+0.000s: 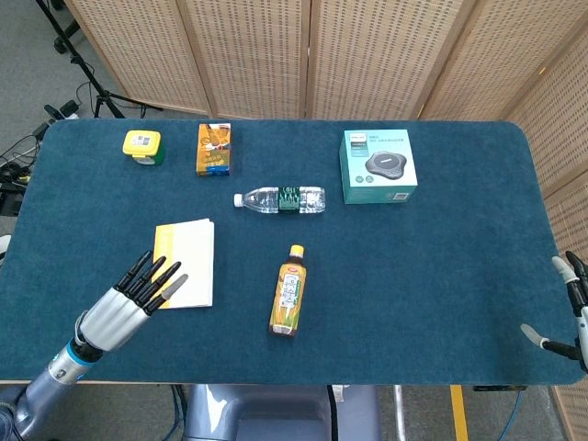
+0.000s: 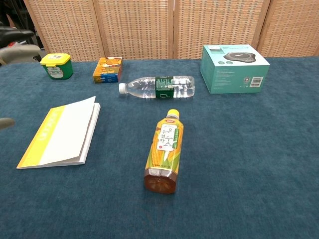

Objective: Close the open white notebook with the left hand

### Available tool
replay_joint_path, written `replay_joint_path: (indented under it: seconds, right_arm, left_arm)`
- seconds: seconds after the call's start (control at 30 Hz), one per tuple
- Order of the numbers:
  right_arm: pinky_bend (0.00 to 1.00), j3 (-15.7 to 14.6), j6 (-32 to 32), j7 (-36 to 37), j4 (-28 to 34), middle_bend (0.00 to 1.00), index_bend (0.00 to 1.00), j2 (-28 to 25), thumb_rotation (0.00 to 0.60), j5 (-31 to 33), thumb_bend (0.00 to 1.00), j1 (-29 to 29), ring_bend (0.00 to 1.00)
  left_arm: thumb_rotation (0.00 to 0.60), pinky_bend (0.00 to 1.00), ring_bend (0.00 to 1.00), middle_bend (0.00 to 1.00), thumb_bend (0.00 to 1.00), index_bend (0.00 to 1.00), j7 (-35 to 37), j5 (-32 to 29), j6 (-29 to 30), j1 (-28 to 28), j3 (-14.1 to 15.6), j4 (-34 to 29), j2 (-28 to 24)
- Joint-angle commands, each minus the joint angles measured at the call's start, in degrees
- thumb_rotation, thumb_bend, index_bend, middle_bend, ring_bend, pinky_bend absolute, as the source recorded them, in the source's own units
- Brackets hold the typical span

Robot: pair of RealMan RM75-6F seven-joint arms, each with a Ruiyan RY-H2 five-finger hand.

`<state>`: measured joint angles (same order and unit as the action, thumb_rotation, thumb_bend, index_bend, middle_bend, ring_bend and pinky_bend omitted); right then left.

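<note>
Blue table point(image 1: 441, 276): one closed notebook point(image 1: 185, 263) left of centre, two bottles, two boxes, one green tub. Left hand point(image 1: 129, 299) spread, empty, lower left; right hand point(image 1: 568, 312) open at right edge.

notebook point(image 1: 185, 263): white cover, yellow band along one edge | table point(image 1: 441, 276): deep blue cloth | juice bottle point(image 1: 289, 292): orange-yellow, yellow cap | water bottle point(image 1: 280, 199): clear, dark green label, white cap | box point(image 1: 378, 165): teal, dark round device pictured | small carton point(image 1: 213, 149): orange | tub point(image 1: 143, 145): green, yellow lid | left hand point(image 1: 129, 301): silver palm, black fingers | screens point(image 1: 367, 55): tan weave
</note>
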<state>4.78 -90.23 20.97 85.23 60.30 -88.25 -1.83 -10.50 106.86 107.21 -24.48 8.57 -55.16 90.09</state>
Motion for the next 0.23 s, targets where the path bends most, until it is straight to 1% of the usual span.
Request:
replay_joint_path:
  seconds: [0.03, 0.1, 0.17, 0.23]
  right_arm:
    - [0.00, 0.0, 0.0, 0.1, 0.0, 0.00, 0.00, 0.0, 0.600, 0.0, 0.00, 0.0, 0.00]
    - [0.00, 0.0, 0.1, 0.1, 0.0, 0.00, 0.00, 0.0, 0.600, 0.1, 0.00, 0.0, 0.00]
    - [0.00, 0.0, 0.1, 0.1, 0.0, 0.00, 0.00, 0.0, 0.600, 0.1, 0.00, 0.0, 0.00]
    - [0.00, 0.0, 0.3, -0.2, -0.1, 0.00, 0.00, 0.1, 0.600, 0.1, 0.00, -0.1, 0.00]
  left_arm:
    - [0.600, 0.00, 0.00, 0.00, 0.00, 0.00, 8.7, -9.2, -0.1, 6.5, -0.4, -20.5, -8.0]
    - [0.600, 0.00, 0.00, 0.00, 0.00, 0.00, 8.7, -12.4, -1.0, 8.7, 0.0, -26.4, -10.8]
    - [0.600, 0.00, 0.00, 0.00, 0.00, 0.00, 8.8, -15.3, -2.5, 10.3, 0.5, -30.8, -13.5]
    - [0.600, 0.00, 0.00, 0.00, 0.00, 0.00, 9.4, -17.8, -3.8, 11.4, 0.6, -33.8, -15.9]
